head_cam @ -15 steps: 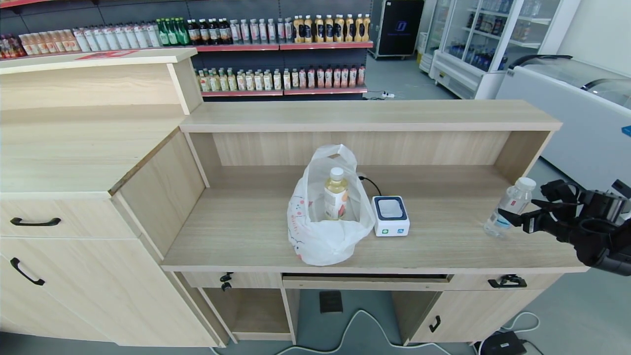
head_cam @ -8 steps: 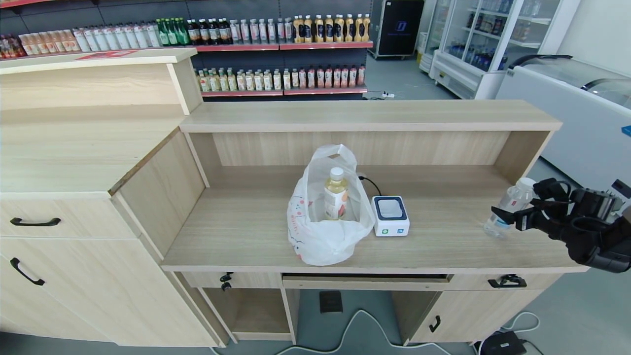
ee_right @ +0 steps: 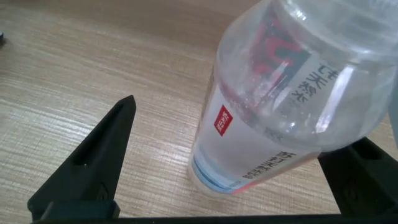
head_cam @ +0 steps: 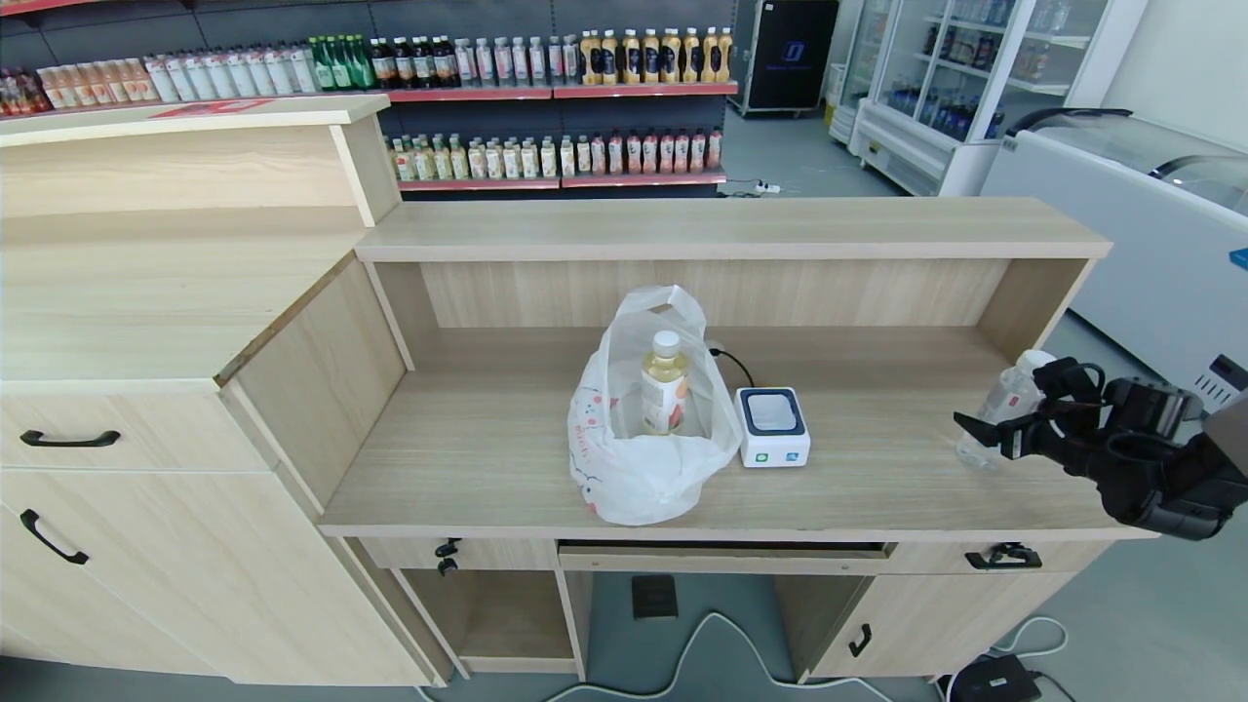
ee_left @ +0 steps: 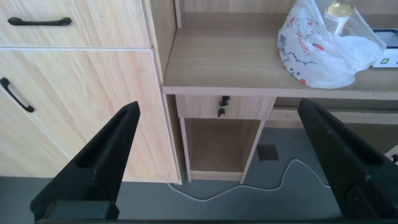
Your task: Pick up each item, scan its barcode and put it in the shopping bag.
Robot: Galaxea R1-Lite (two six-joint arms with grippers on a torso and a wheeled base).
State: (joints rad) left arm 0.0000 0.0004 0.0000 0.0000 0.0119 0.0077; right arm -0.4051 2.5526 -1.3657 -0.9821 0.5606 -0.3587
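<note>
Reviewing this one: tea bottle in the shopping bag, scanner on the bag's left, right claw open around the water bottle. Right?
Not quite: the head view shows the scanner on the right of the shopping bag, not left. The tea bottle in the bag, right claw open around the water bottle: correct.

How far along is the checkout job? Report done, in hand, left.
Done: one yellow drink bottle stands in the shopping bag. In hand: the open right end effector straddles the water bottle on the counter, not yet gripped. Left: grip it, lift it, scan it at the scanner, bag it.
</note>
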